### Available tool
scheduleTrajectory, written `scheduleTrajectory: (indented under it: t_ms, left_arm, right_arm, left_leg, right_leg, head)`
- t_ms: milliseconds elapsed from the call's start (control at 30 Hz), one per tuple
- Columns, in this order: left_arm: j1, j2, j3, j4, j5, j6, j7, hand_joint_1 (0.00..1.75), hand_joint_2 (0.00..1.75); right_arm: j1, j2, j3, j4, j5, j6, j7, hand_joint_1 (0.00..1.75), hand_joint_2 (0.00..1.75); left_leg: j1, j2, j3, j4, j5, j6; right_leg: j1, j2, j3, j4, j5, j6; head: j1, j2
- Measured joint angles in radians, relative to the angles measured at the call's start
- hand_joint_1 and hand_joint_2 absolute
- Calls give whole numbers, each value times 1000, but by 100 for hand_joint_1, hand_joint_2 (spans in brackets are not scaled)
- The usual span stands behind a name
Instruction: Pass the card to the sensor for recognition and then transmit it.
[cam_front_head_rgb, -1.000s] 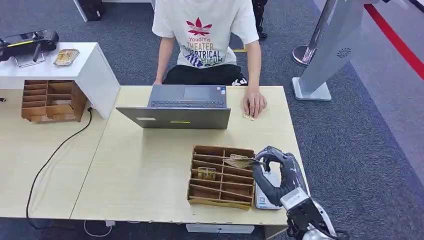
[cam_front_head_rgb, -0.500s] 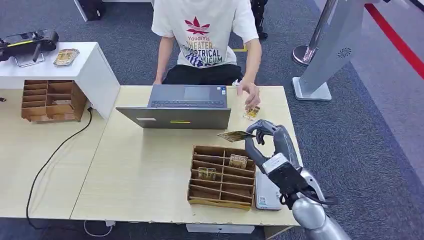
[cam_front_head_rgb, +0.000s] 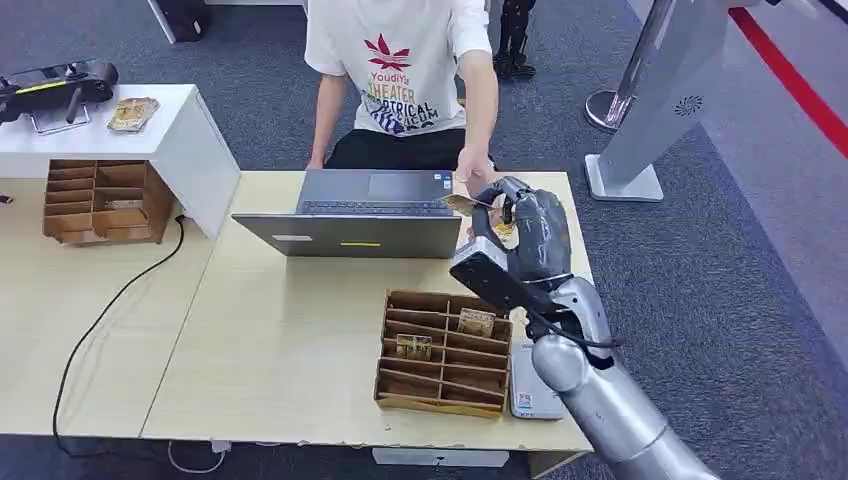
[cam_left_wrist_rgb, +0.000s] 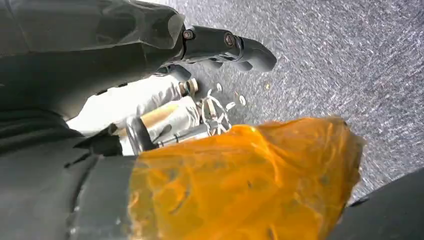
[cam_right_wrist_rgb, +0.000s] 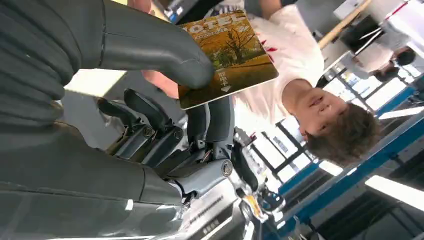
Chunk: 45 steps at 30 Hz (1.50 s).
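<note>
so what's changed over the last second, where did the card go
The right hand, holding the card, rose from beside the wooden organizer and carried it across the table to the person's hand, which lifted off the table to meet it. Laptop and organizer stayed put.

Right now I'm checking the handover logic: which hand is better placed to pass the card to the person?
The right hand. It pinches the card over the table's far edge, next to the person's hand. The left hand hangs over the carpet, fingers holding nothing.
</note>
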Motion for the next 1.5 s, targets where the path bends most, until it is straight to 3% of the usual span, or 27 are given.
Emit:
scheduleTrajectory:
  t_ms: [267,300,333,367,700,867,900,1033,1133,1300,1500]
  left_arm:
    - [-3,8,-52,0,-1,-11,0,0,0]
    - [-4,8,-57,0,-1,-12,0,0,0]
    - [-4,9,-61,0,-1,-13,1,0,0]
    - [-4,10,-67,0,-1,-13,1,0,0]
    - [-6,11,-75,0,9,-16,11,0,0]
    - [-5,10,-75,0,30,-14,21,0,0]
    - [-5,8,-74,0,35,-13,21,0,0]
    - [-1,6,-73,0,54,-3,24,0,0]
    - [1,5,-69,0,70,1,28,0,0]
    - [7,-3,-51,0,97,15,31,0,0]
    - [11,-10,-27,0,121,28,31,0,0]
  right_arm:
    - [-118,71,24,222,243,-76,58,175,175]
    - [-126,76,24,240,266,-82,60,164,175]
    - [-130,79,24,260,293,-90,65,33,175]
    - [-134,81,24,278,322,-96,72,0,175]
    - [-125,100,24,368,397,-134,91,0,175]
    - [-77,115,-2,335,309,-156,31,0,175]
    - [-60,119,-10,317,277,-158,12,0,0]
    - [24,130,-34,213,135,-153,-68,0,0]
    - [103,136,-55,106,-51,-120,-136,0,0]
    - [266,138,-96,-96,-467,-7,-250,0,0]
    - [433,131,-152,-282,-749,143,-308,0,0]
  left_leg:
    - [0,0,0,0,0,0]
    - [0,0,0,0,0,0]
    - [0,0,0,0,0,0]
    - [0,0,0,0,0,0]
    - [0,0,0,0,0,0]
    - [0,0,0,0,0,0]
    - [0,0,0,0,0,0]
    - [0,0,0,0,0,0]
    - [0,0,0,0,0,0]
    - [0,-1,-1,0,-1,0]
    - [0,-1,-1,0,-1,0]
  right_leg:
    - [0,0,0,0,0,0]
    - [0,0,0,0,0,0]
    - [0,0,0,0,0,0]
    - [0,0,0,0,0,0]
    - [0,0,0,0,0,0]
    - [0,0,0,0,0,0]
    - [0,0,0,0,0,0]
    - [0,0,-1,0,0,0]
    - [0,0,-1,0,-1,0]
    - [0,-1,-1,-1,-1,1]
    - [0,-1,-1,-1,-1,1]
  head:
    - [0,0]
    - [0,0]
    - [0,0]
    - [0,0]
    - [0,0]
    - [0,0]
    - [0,0]
    - [0,0]
    - [0,0]
    - [0,0]
    - [0,0]
